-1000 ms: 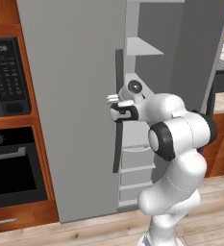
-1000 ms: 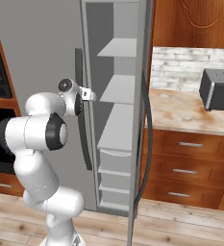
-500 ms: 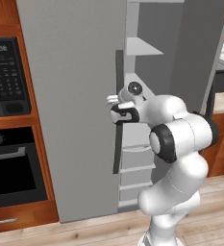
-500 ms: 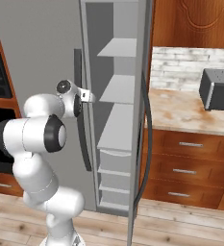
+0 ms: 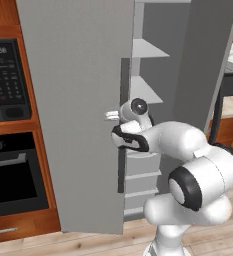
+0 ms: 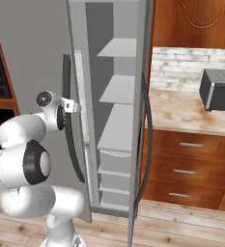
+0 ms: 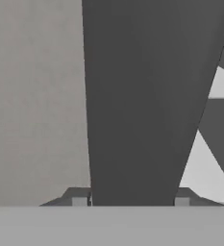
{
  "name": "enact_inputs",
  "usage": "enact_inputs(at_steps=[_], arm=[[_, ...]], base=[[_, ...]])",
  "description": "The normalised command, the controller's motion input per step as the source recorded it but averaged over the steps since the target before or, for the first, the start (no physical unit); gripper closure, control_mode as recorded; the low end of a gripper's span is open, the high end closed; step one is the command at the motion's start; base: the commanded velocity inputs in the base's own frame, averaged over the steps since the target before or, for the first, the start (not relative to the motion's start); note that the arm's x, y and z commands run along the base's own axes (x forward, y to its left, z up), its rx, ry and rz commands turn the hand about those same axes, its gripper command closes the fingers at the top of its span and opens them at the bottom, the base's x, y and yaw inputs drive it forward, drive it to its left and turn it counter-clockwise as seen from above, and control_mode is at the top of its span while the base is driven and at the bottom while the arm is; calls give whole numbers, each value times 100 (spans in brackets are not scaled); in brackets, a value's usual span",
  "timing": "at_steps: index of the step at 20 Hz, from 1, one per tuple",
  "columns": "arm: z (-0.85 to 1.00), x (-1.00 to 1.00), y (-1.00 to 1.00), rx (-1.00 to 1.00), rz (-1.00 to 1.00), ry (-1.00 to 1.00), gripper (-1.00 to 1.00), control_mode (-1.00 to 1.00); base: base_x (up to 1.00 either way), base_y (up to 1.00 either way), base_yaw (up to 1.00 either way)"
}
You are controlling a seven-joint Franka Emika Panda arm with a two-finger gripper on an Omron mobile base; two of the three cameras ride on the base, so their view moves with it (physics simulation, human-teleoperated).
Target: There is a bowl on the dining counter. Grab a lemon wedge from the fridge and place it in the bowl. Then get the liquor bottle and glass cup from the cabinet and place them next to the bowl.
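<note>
The fridge stands partly open, and its grey left door (image 5: 73,125) carries a dark vertical handle (image 5: 122,150). My gripper (image 5: 111,116) reaches from the right and is shut on that handle at mid height. From the right base view the gripper (image 6: 75,106) sits at the door's edge by the handle (image 6: 65,77). In the hand view the dark handle (image 7: 137,105) fills the gap between my fingertips (image 7: 80,200). Inside, bare grey shelves (image 6: 119,48) and lower drawers (image 6: 114,181) show. The lemon wedge, bowl, liquor bottle and glass cup are out of view.
A black microwave (image 5: 5,80) and an oven (image 5: 13,180) sit in the wooden wall left of the fridge. The right fridge door (image 5: 203,75) hangs open. Right of it runs a stone counter (image 6: 191,111) with a dark toaster (image 6: 220,89) over wooden drawers (image 6: 186,164).
The jaws are still shut on the fridge door handle. The arm has drawn back and the door stands further open.
</note>
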Motion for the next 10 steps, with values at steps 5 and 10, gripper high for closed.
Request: enact_inputs(at_steps=[5, 10], arm=[[-33, -100, 86, 0, 6, 0, 100, -100], [-26, -99, 89, 2, 7, 0, -100, -100]], base=[[0, 0, 0], [0, 0, 0]])
